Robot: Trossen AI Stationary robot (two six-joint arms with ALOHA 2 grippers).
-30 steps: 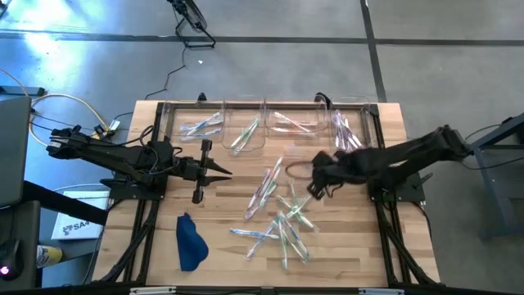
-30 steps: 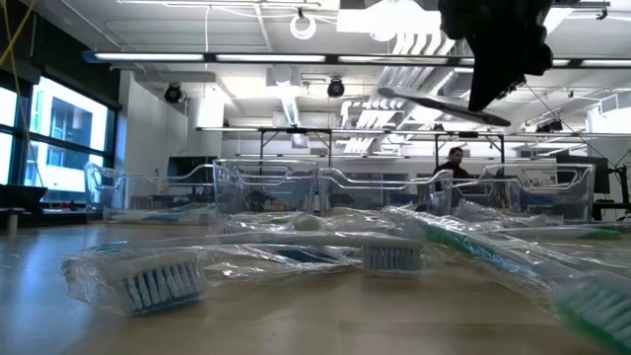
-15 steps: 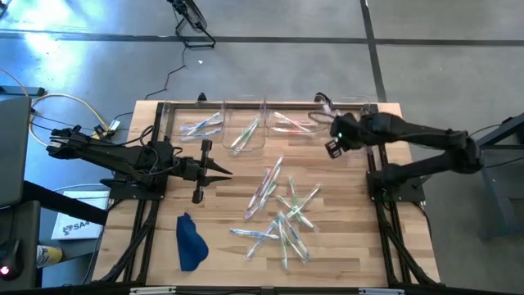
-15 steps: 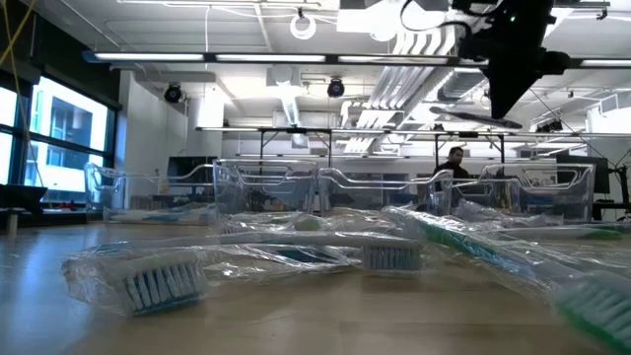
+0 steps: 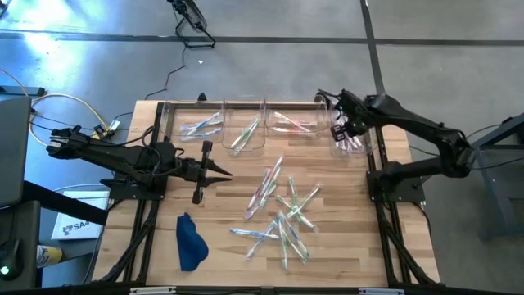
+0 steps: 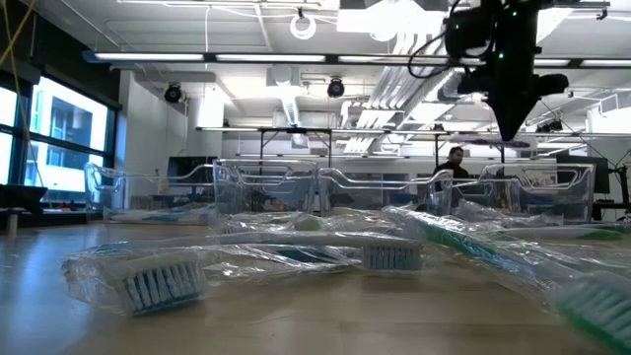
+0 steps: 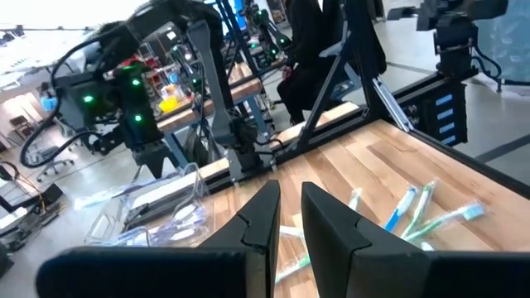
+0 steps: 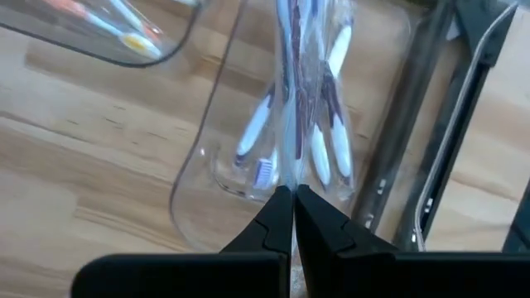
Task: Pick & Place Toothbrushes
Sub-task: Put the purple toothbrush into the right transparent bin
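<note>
The wooden table (image 5: 164, 246) keeps bare board along its 9 o'clock side. Four clear bins (image 5: 246, 135) line the 12 o'clock edge. Loose toothbrushes (image 5: 282, 217) lie at centre. The right gripper (image 5: 342, 131), fingers pressed together on a wrapped toothbrush (image 8: 291, 99), hangs over the 1 o'clock bin. The left gripper (image 5: 221, 171), nearly closed and empty, waits at 9 o'clock. The blue cloth (image 5: 190, 242) sits at 7 o'clock.

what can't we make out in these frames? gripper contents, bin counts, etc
- Right gripper, over the rightmost bin: shut, wrapper edge seems pinched; which toothbrush it belongs to is lost in overlapping wrappers.
- Toothbrushes in the bins: too small and overlapped in the high view to count.
- Low view: the near toothbrushes hide the pile behind.
- Left gripper: can be made out, and is empty.
</note>
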